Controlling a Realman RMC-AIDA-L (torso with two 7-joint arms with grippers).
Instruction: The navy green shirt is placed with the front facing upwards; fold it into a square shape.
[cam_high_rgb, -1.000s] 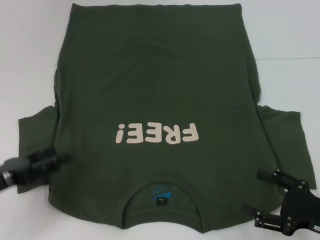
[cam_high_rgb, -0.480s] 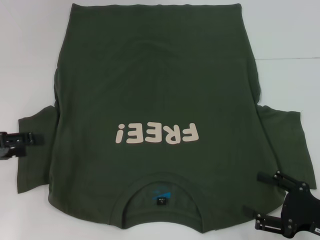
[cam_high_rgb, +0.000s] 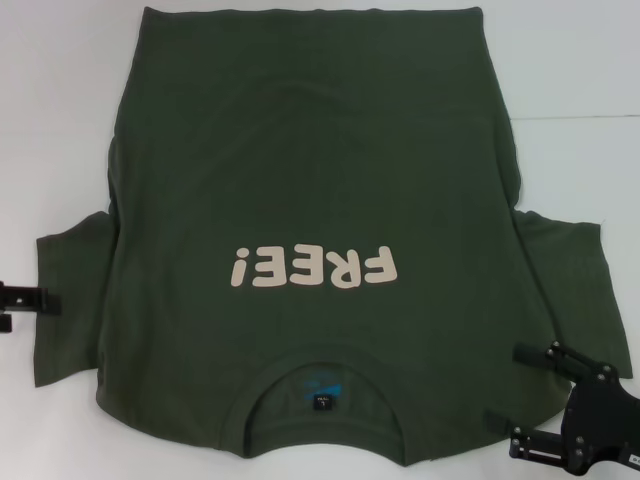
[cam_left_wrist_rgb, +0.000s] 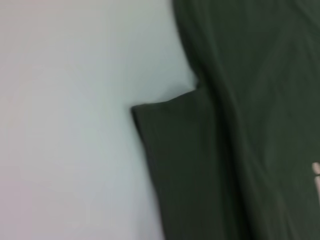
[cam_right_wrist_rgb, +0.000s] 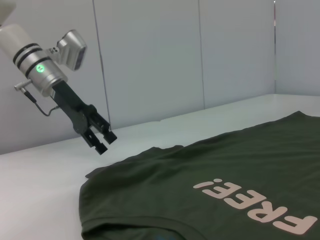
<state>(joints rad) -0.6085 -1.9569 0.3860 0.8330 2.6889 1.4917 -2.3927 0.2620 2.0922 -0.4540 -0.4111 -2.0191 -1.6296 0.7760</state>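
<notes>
The navy green shirt (cam_high_rgb: 310, 180) lies flat and face up on the white table, collar (cam_high_rgb: 322, 392) toward me, with the cream "FREE!" lettering (cam_high_rgb: 313, 267) reading upside down. Both sleeves are spread out. My left gripper (cam_high_rgb: 30, 305) sits at the far left edge, just outside the left sleeve (cam_high_rgb: 70, 300). In the right wrist view, the left gripper (cam_right_wrist_rgb: 104, 141) hovers above the table, wide open and empty. My right gripper (cam_high_rgb: 515, 397) is open over the near right shoulder and holds nothing. The left wrist view shows the left sleeve (cam_left_wrist_rgb: 185, 165) from above.
The white table (cam_high_rgb: 580, 100) surrounds the shirt, with bare strips left and right of the body. A pale panelled wall (cam_right_wrist_rgb: 150, 60) stands behind the table on the left side.
My left gripper has drawn back leftward, from over the left sleeve to the picture's left edge. The right gripper and the shirt have not moved.
</notes>
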